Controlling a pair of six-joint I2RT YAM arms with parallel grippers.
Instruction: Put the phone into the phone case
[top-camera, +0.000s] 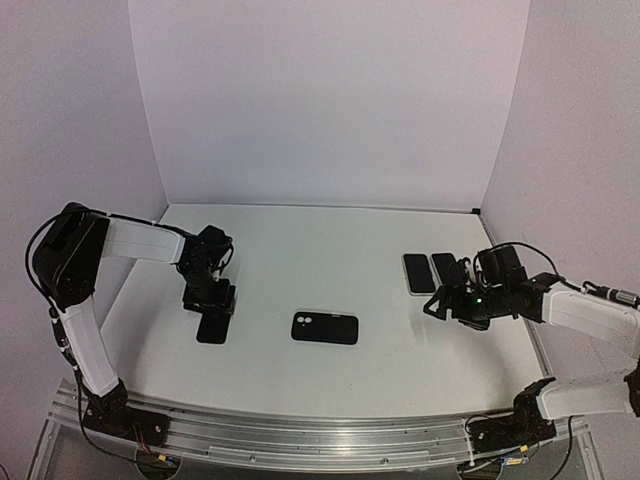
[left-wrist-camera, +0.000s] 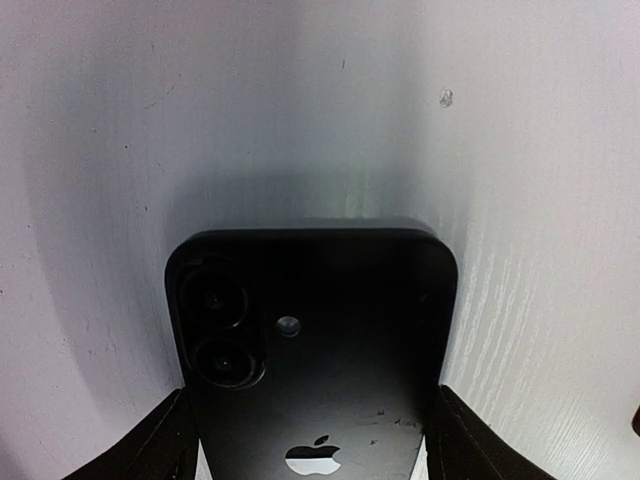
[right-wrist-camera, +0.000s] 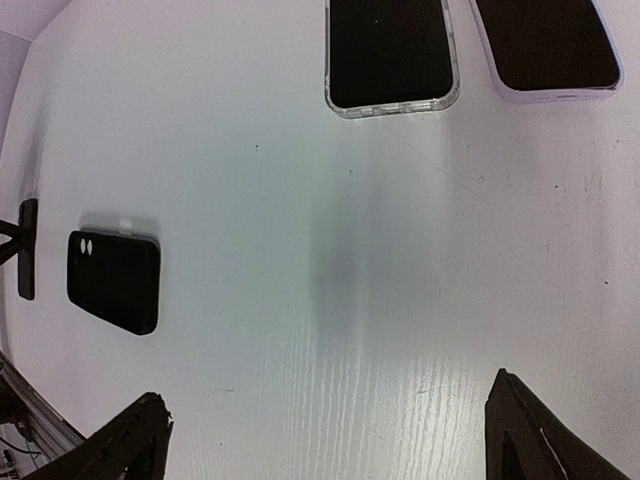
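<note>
A black phone (left-wrist-camera: 320, 330) shows its back, with twin lenses and a silver logo, between the fingers of my left gripper (left-wrist-camera: 310, 430). Both fingers press on its long edges, so the gripper is shut on it. In the top view the phone (top-camera: 213, 330) lies flat below the left gripper (top-camera: 209, 303) at the table's left. The right wrist view shows the phone (right-wrist-camera: 28, 250) at a slant. The black phone case (top-camera: 325, 327) lies flat at the table's middle, and it is also in the right wrist view (right-wrist-camera: 113, 281). My right gripper (right-wrist-camera: 325, 425) is open over bare table, at the right (top-camera: 438, 303).
Two other phones lie side by side at the right rear, one in a clear case (top-camera: 419, 272) (right-wrist-camera: 391, 55) and one in a pale lilac case (top-camera: 445, 268) (right-wrist-camera: 545, 45), just beyond the right gripper. White walls close in the white table (top-camera: 300, 250) on three sides.
</note>
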